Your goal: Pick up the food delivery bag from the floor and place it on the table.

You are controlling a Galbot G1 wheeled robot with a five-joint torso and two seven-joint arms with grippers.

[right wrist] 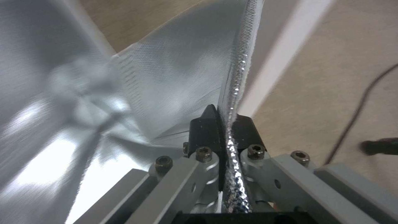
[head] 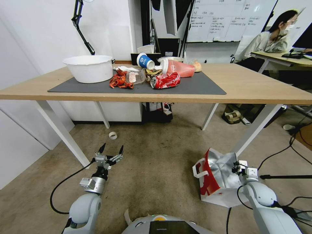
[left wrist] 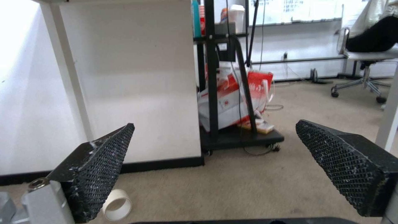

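Down on the floor [head: 152, 169], the food delivery bag [head: 216, 180] stands beside a white leg of the table [head: 253, 87], its silver foil lining open upward and a white strap handle on its red side. The right gripper [head: 238, 167] is at the bag's upper rim, and in the right wrist view its fingers [right wrist: 204, 130] are clenched on the crimped foil edge of the bag [right wrist: 174, 77], one finger on each side of the seam. The left gripper [head: 111, 152] hovers low over the carpet well apart from the bag, its jaws spread wide with nothing between them. A roll of tape [head: 112, 135] lies on the floor just ahead of it. On the tabletop a dark mat [head: 201, 85] carries a white bowl [head: 88, 68] and a crushed red can [head: 165, 80].
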